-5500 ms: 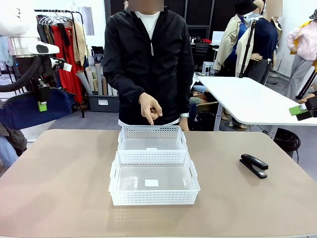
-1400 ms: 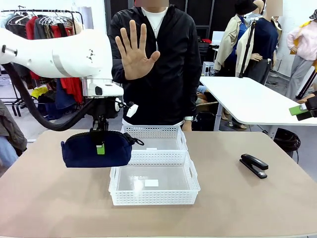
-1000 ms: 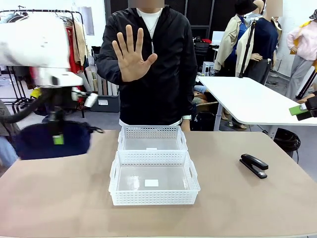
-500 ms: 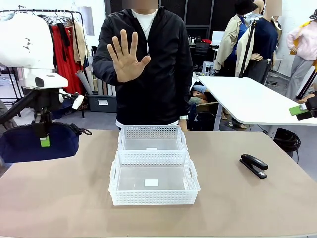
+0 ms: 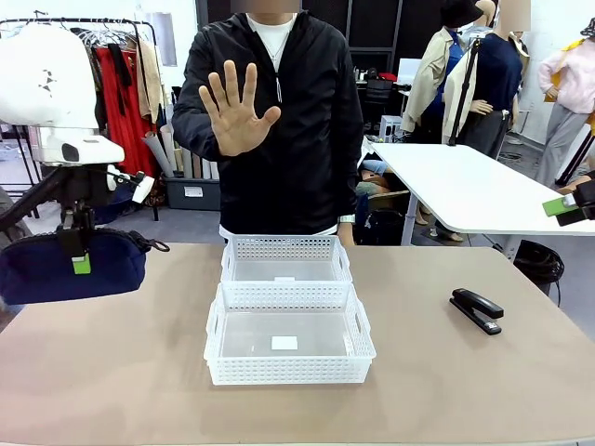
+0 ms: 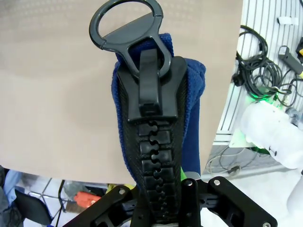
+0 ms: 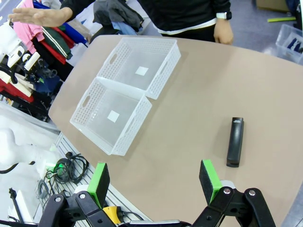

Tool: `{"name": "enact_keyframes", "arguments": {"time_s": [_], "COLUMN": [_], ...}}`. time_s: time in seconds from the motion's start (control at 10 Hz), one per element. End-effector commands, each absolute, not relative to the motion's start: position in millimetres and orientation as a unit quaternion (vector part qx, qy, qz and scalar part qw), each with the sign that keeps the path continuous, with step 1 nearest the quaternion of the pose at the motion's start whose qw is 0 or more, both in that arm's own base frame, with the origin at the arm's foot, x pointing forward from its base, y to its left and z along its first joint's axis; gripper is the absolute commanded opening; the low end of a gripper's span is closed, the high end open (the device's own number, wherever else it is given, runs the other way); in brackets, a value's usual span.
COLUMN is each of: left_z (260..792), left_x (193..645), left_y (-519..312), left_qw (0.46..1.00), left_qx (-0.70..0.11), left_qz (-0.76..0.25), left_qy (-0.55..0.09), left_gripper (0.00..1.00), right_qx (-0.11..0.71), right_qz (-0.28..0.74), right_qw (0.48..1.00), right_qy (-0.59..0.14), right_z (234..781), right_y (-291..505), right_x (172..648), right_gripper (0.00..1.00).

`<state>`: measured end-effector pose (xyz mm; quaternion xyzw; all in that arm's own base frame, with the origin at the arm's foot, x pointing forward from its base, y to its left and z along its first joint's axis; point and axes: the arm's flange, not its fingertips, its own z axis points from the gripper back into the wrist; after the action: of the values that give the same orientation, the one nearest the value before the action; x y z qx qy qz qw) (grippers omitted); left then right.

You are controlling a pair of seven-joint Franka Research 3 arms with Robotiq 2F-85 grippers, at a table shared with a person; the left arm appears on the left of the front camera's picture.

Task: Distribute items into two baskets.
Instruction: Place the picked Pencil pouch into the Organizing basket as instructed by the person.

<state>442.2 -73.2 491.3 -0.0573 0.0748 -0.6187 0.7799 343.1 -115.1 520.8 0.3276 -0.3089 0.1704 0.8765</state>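
Note:
My left gripper (image 5: pixel 80 264) is shut on the top of the dark navy pouch (image 5: pixel 70 268), which hangs above the table's far left edge. The left wrist view shows the pouch (image 6: pixel 191 137) and its big black zipper (image 6: pixel 151 156) pinched between the jaws. Two white lattice baskets stand end to end in the middle: the near basket (image 5: pixel 288 373) and the far basket (image 5: pixel 284 248), both empty. They also lie side by side in the right wrist view (image 7: pixel 124 105). The black stapler (image 5: pixel 476 310) lies on the table at the right (image 7: pixel 235 141). My right gripper (image 7: pixel 155 179) is open, high above the table.
A person stands at the far side with a raised open palm (image 5: pixel 232 108) facing me; the other hand (image 7: pixel 223 32) rests near the table's far edge. A white table (image 5: pixel 465 190) stands behind at the right. A clothes rack (image 5: pixel 112 74) is behind at the left.
The left arm swung the pouch from beside the baskets out to the far left and has now nearly stopped there. The person's raised palm stays up. The right gripper has not moved.

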Motion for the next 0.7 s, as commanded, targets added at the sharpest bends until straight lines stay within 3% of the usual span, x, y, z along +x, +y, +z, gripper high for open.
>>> {"name": "enact_keyframes", "arguments": {"time_s": [0.0,0.6], "left_z": [494.6,494.6], "left_x": [440.4,440.4], "left_y": [-70.6,-70.6], "left_qw": [0.781,0.781], "left_qx": [-0.055,-0.055], "left_qz": [-0.618,-0.618], "left_qy": [0.073,0.073], "left_gripper": [0.00,0.00], "right_qx": [0.327,0.327], "right_qz": [0.178,0.178], "right_qw": [0.874,0.874], "right_qy": [-0.313,-0.313], "right_z": [521.4,521.4], "right_y": [-116.2,-116.2], "right_x": [344.3,344.3], "right_gripper": [1.00,1.00]}}
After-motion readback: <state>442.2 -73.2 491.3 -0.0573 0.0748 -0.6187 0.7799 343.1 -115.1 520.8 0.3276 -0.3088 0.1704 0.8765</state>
